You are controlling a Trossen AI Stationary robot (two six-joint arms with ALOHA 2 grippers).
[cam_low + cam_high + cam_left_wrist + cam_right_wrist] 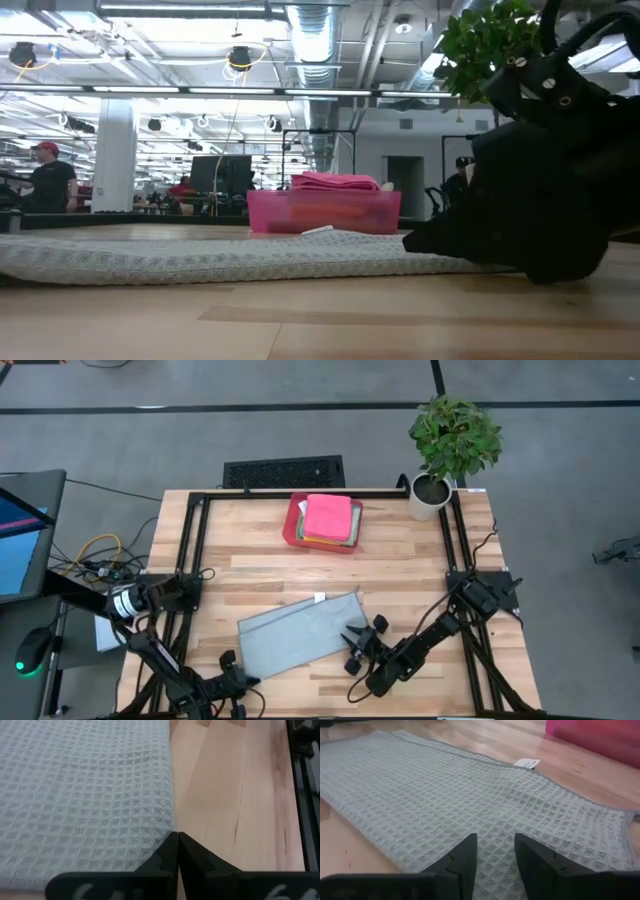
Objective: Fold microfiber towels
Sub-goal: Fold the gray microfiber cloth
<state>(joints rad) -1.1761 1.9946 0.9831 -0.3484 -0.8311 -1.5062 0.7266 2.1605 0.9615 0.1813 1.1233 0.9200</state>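
The left hand (178, 851) sits low at the near left corner of the grey towel (300, 632), its two fingers (165, 857) pressed together with no gap. Their tips meet right at the towel's corner edge; whether any cloth is pinched between them cannot be told from the wrist view. In the high view this hand (238, 682) lies at the near edge of the wooden surface (400, 565), just beside the towel's left near corner.

The right hand (495, 851) is over the towel's right end, its fingers (465, 857) parted with a clear gap, and the waffle weave of the towel (445, 795) shows between and beyond them. The fingers rest on or just above the cloth, holding nothing. From above, this hand (357, 642) is at the right near edge of the towel.

The grey towel lies flat as a long strip, set at a slant across the near half of the surface, a small white tag (527, 763) at its far edge.

Well apart, near the far edge, a red tray (295, 525) holds a stack of folded towels, a pink towel (328, 517) on top. A potted plant (450, 445) stands at the far right corner.
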